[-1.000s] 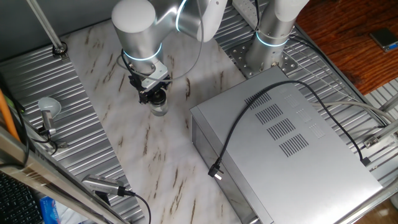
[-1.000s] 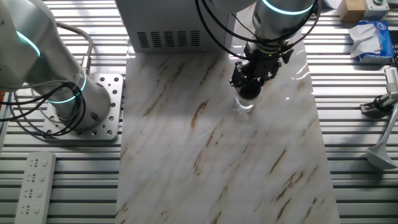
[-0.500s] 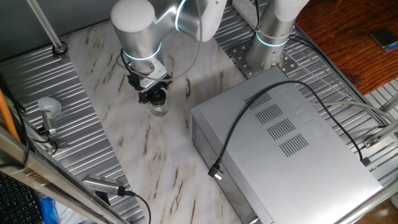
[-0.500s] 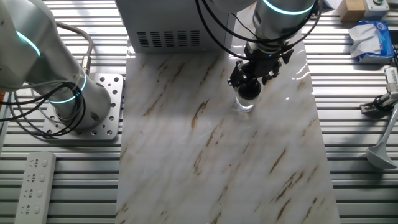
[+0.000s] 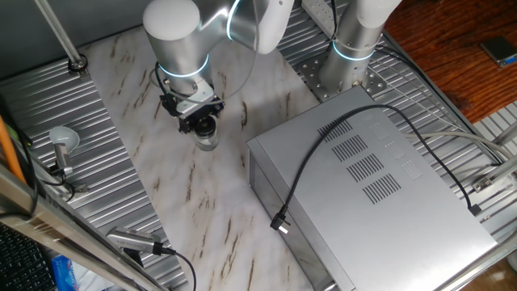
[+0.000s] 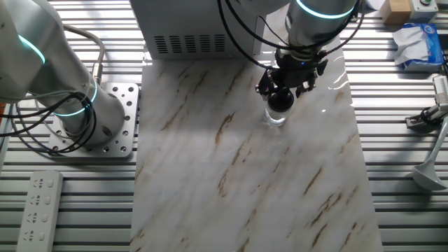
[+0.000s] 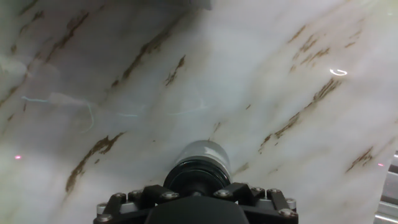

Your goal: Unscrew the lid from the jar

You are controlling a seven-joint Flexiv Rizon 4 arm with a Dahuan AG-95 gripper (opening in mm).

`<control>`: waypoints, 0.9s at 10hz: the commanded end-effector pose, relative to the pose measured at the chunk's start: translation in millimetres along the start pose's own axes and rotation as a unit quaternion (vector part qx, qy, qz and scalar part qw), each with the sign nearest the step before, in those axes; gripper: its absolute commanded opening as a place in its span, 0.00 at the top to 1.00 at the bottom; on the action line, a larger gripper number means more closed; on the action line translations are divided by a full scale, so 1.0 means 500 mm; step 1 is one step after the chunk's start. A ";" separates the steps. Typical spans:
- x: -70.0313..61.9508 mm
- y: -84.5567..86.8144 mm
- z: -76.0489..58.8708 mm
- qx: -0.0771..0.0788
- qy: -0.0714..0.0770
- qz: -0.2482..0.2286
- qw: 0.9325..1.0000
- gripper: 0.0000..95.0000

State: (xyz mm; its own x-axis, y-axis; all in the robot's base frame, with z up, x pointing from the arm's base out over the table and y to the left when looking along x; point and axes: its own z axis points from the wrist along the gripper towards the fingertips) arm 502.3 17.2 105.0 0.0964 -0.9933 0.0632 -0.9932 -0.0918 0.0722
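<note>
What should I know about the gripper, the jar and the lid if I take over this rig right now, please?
Gripper: down over the jar top, fingers around the lid; open, not shut on it.
Jar: upright on the marble tabletop, in front of the grey metal box.
Done: gripper placed around the lid.
Left: lid is not yet lifted clear of the jar; finish unscrewing, then lift it off.
</note>
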 end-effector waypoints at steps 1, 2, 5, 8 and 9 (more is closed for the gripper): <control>0.000 -0.001 0.001 -0.006 -0.002 0.038 0.999 0.20; 0.000 -0.001 0.001 -0.009 -0.003 0.056 0.998 0.20; 0.000 -0.001 0.001 -0.012 -0.004 0.085 0.996 0.20; 0.000 -0.001 0.001 -0.015 -0.004 0.139 0.990 0.20; 0.000 -0.001 0.001 -0.017 -0.003 0.153 0.988 0.20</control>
State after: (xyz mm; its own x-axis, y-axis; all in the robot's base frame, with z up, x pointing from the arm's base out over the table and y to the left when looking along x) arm 502.3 17.1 105.1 -0.1796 -0.9806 0.0786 -0.9791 0.1859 0.0825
